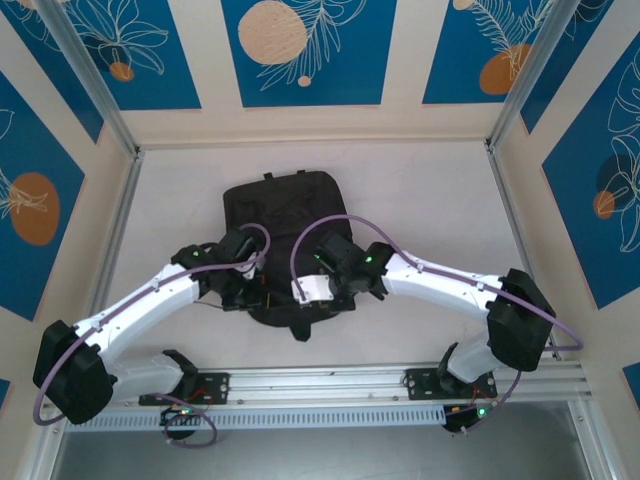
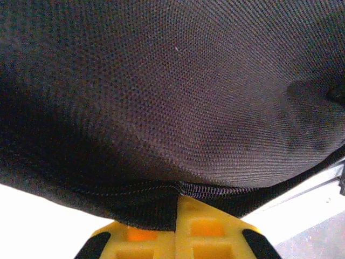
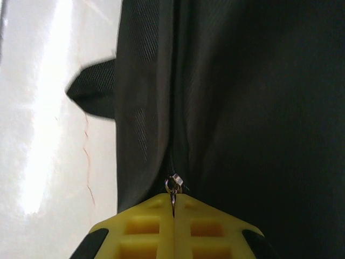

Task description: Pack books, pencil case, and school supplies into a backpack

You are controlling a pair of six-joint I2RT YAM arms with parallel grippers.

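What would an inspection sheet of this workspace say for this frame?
Surface: white table, with a thin hairline mark beside the bag.
Job's things: black backpack lying at centre, both arms at its near edge.
Clutter: nothing seen.
Grippers: left claw shut on the backpack's fabric edge by the zip; right claw shut on the zipper pull.
Cables: purple cables loop from both arms, arching over the backpack.
Surroundings: blue leaf-print panels, metal frame posts, mounting rail at the near edge.
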